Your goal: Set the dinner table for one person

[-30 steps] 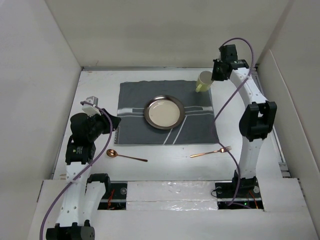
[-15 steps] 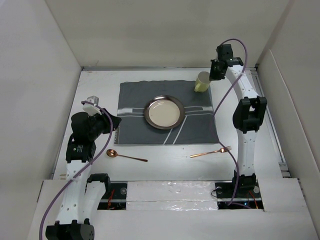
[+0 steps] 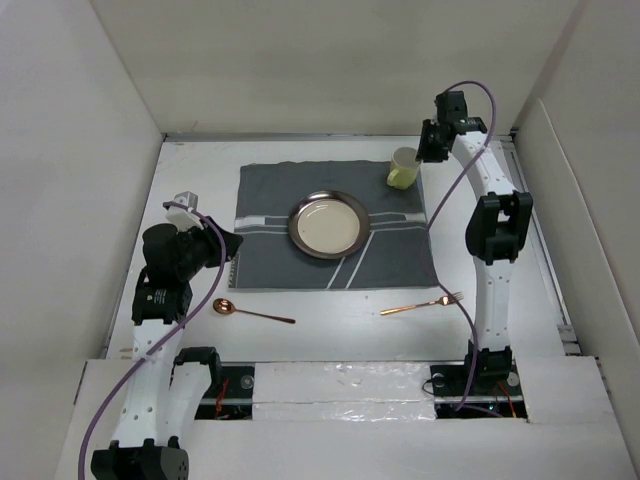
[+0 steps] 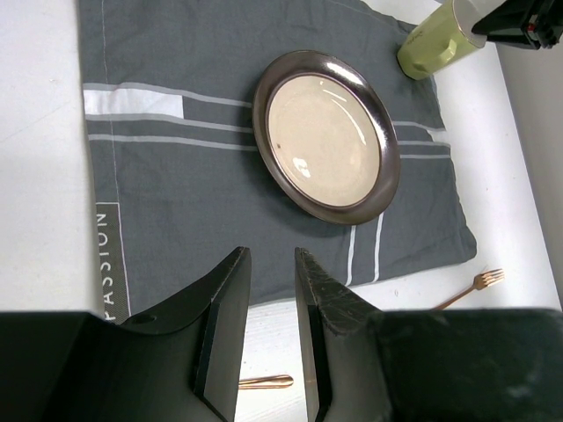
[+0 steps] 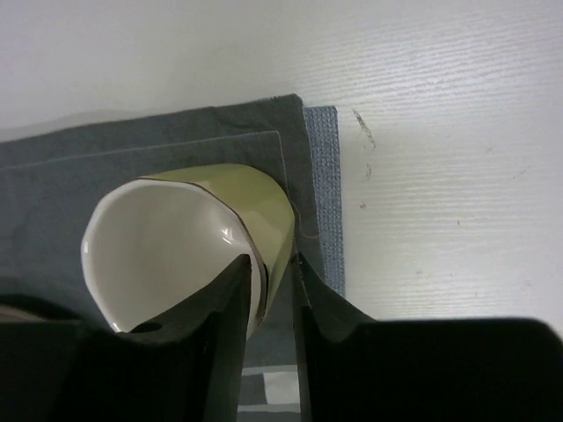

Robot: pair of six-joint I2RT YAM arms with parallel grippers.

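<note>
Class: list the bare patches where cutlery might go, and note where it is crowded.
Bare: mat left of the plate; mat right of it, nearer than the cup; table between spoon and fork. Crowded: mat's far right corner, at the cup.

Left gripper (image 4: 270, 255) ajar, arm folded; right gripper (image 5: 269, 264) far forward.

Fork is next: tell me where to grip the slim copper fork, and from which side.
Probably mid-handle, straight from above, closing across the shaft: the slim copper fork lies flat on the white table, too thin to take from the side.
</note>
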